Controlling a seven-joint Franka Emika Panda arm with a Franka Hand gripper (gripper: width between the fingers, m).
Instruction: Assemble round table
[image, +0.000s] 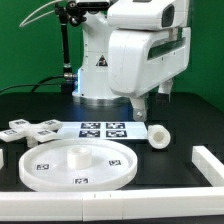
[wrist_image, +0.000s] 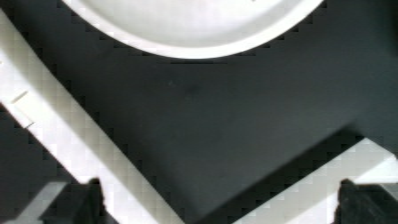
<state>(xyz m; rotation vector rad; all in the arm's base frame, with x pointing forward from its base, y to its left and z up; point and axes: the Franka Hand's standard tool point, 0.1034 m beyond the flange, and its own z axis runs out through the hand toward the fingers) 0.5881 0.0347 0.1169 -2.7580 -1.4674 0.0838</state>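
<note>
The large rimmed round disc (image: 78, 162) lies flat at the front of the black table; its edge shows in the wrist view (wrist_image: 196, 25). The cross-shaped piece (image: 28, 128) lies at the exterior view's left. The short cylinder post (image: 157, 135) lies on its side at the exterior view's right of the marker board. My gripper (image: 140, 106) hangs above the table to the right of the disc, touching nothing. In the wrist view my gripper (wrist_image: 214, 205) is open, its dark fingertips (wrist_image: 80, 203) wide apart with bare table and parts of two white rails between them.
The marker board (image: 103, 129) lies flat behind the disc. Long white rails border the work area at the front right (image: 205, 165) and the left (image: 8, 160); two of them cross the wrist view (wrist_image: 54, 110). The robot's base stands behind.
</note>
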